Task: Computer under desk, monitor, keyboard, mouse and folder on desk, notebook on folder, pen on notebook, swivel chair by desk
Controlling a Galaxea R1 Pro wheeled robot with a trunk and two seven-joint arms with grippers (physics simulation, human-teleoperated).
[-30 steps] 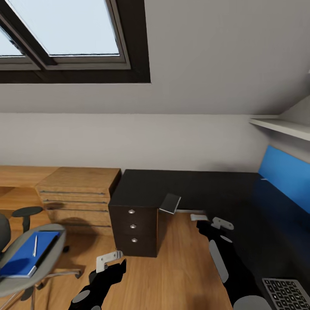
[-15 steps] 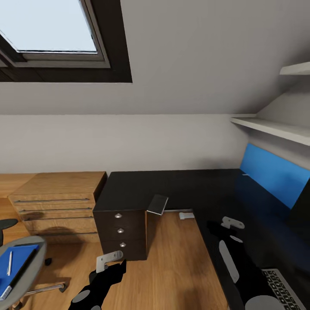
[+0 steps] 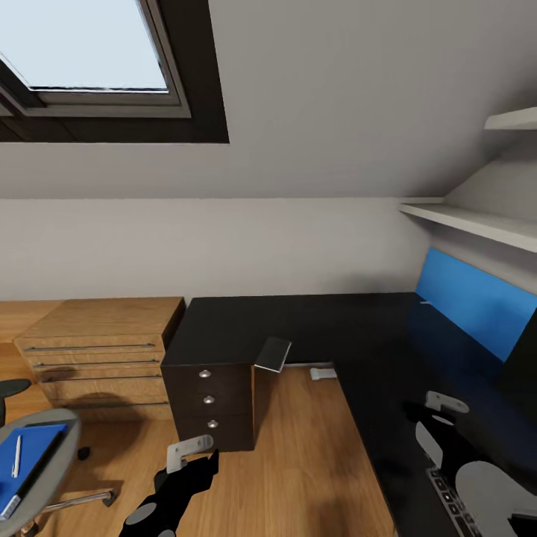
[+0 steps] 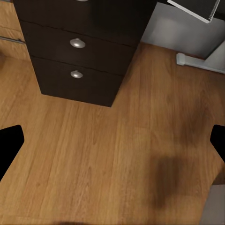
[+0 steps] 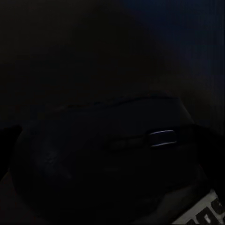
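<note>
Desk [image 3: 298, 328] fills the room's corner, its black drawer unit [image 3: 212, 403] beside a light wooden cabinet [image 3: 97, 347]. Well off from the desk, the swivel chair [image 3: 63, 440] bears the folder [image 3: 26, 455] and pen [image 3: 16, 456]. Left gripper [image 4: 112, 143] hangs spread over floorboards. Right gripper [image 3: 440, 410] hovers over the desktop near the keyboard [image 3: 447, 500]; the right wrist view shows the mouse [image 5: 103, 159] close beneath, finger state unclear.

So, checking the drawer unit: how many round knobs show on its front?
3 in the head view, stacked vertically on the black drawer unit under the desk; none seem hidden.
</note>
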